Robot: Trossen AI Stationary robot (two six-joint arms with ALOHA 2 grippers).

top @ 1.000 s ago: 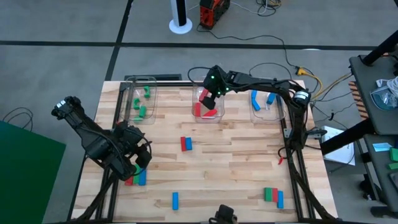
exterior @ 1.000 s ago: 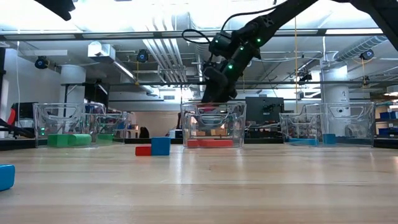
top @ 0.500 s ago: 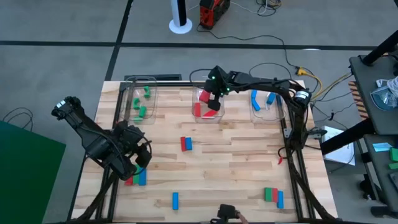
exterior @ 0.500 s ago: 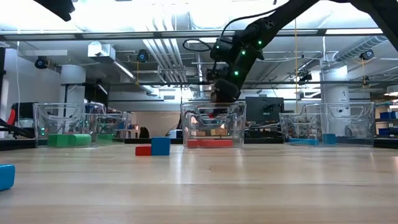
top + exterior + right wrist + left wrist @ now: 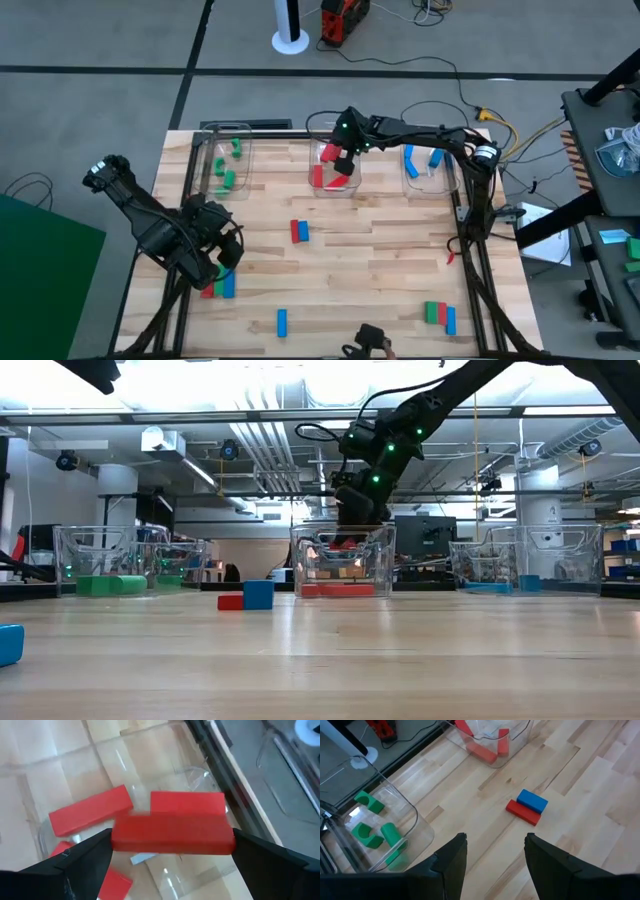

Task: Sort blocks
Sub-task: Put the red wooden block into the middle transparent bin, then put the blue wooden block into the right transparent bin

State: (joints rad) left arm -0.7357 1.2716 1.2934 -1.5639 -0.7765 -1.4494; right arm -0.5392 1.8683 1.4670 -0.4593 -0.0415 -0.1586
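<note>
My right gripper (image 5: 343,166) hangs over the middle clear bin (image 5: 335,190) and is shut on a red block (image 5: 172,835). Below it, in the bin, lie other red blocks (image 5: 90,812). The left bin (image 5: 228,160) holds green blocks (image 5: 370,802), and the right bin (image 5: 428,168) holds blue ones. A red and blue pair (image 5: 299,231) lies mid-table. My left gripper (image 5: 222,262) waits open near the table's left edge, with a red, green and blue group (image 5: 220,288) beside it. My right gripper pinches the red block between its two fingers by the two short ends (image 5: 117,836), so the block spans the gap lengthwise. The fingers (image 5: 75,870) come from above, pointing down. The block is held level over the bin's inside, clear of the red blocks below.
A single blue block (image 5: 282,321) lies near the front edge. A green, red and blue group (image 5: 438,315) lies at the front right. Bare wood stretches between the bins and the front edge. Dark frame rails run along both table sides.
My right gripper has shifted a little toward the table's right above the middle bin, and the red block has stayed between its fingers.
</note>
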